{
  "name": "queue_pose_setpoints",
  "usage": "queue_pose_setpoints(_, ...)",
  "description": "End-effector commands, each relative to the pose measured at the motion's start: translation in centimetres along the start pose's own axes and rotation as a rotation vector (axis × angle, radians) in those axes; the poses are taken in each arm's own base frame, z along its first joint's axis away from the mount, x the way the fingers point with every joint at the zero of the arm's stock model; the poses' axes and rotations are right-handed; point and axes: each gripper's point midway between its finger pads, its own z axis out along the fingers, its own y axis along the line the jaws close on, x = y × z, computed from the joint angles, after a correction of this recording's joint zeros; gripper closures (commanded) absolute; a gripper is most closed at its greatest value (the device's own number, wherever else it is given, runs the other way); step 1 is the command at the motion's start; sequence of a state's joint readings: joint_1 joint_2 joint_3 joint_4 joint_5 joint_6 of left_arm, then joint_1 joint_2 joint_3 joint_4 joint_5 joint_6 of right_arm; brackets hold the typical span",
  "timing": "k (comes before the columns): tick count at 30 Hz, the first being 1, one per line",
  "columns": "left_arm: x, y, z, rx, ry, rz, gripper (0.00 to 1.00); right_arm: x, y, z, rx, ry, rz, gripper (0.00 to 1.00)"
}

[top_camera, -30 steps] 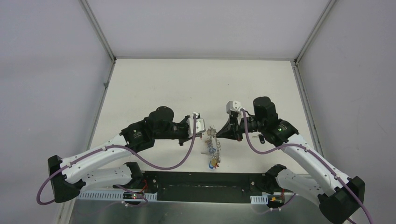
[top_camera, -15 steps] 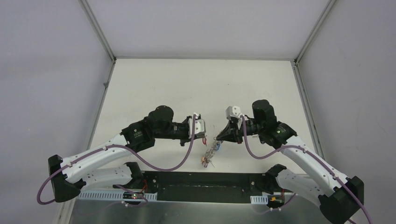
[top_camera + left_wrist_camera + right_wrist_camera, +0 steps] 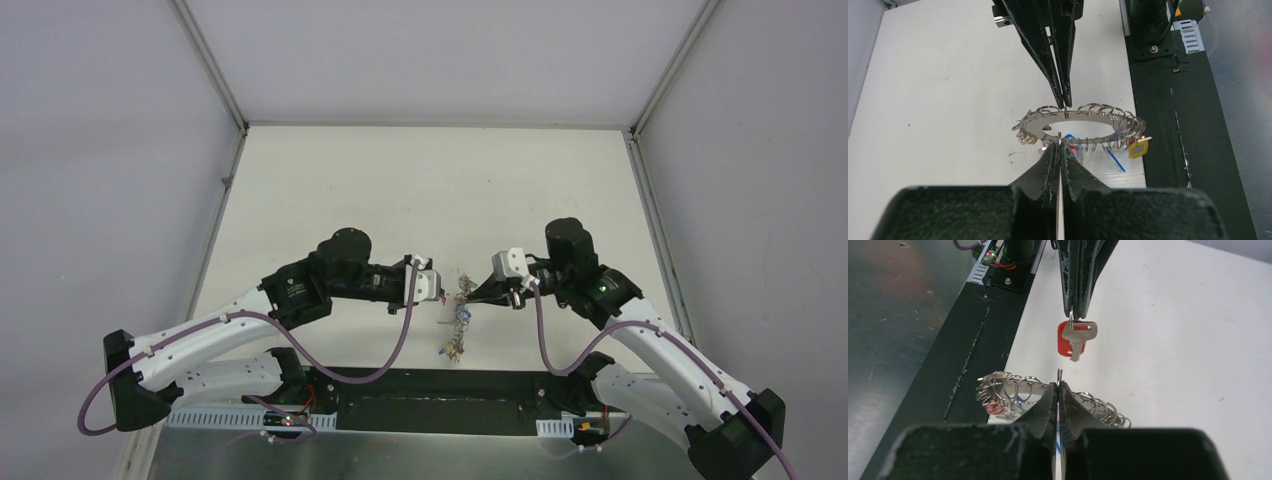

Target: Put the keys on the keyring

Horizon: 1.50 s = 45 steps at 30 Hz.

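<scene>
The keyring (image 3: 459, 325), a flat silver ring fringed with small split rings and coloured tags, hangs between my two grippers. My right gripper (image 3: 468, 296) is shut on its rim; the right wrist view shows the pinch (image 3: 1059, 384) on the keyring (image 3: 1023, 389). My left gripper (image 3: 440, 287) is shut on the small ring of the red-tagged key (image 3: 1078, 336), which dangles just above the keyring. In the left wrist view my left gripper (image 3: 1060, 141) is in front of the near rim of the keyring (image 3: 1093, 113), and the right gripper (image 3: 1064, 106) grips the far rim. The black-headed key is out of view.
A black base strip (image 3: 430, 385) and a metal plate (image 3: 400, 450) run along the near edge under the arms. The white table (image 3: 430, 190) is boxed in by grey walls with frame posts at the back corners.
The right wrist has rolled. The left gripper has moved right, closing the gap to the right gripper.
</scene>
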<state>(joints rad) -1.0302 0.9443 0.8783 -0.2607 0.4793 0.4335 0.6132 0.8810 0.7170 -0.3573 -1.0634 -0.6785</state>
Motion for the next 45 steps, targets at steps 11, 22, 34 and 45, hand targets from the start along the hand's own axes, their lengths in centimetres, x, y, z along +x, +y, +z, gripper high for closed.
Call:
queue_pose_setpoints(11,-1.8,0.4,1.2,-0.002,-0.039,0.086,1.0,-2.4,1.5,-0.5,-0.051,-0.092,-0.233,1.0)
queue_pose_setpoints(22,-2.0,0.4,2.4,0.002,-0.021,0.085,1.0,-2.6,2.1,-0.4,-0.079,-0.105,-0.211,1.0)
queue_pose_setpoints(34,-2.5,-0.2,3.1,0.022,-0.022,0.105,1.0,-2.7,2.0,-0.4,-0.077,-0.105,-0.199,1.0)
queue_pose_setpoints(45,-2.5,-0.9,3.4,0.042,-0.02,0.132,1.0,-2.6,1.9,-0.4,-0.077,-0.104,-0.189,1.0)
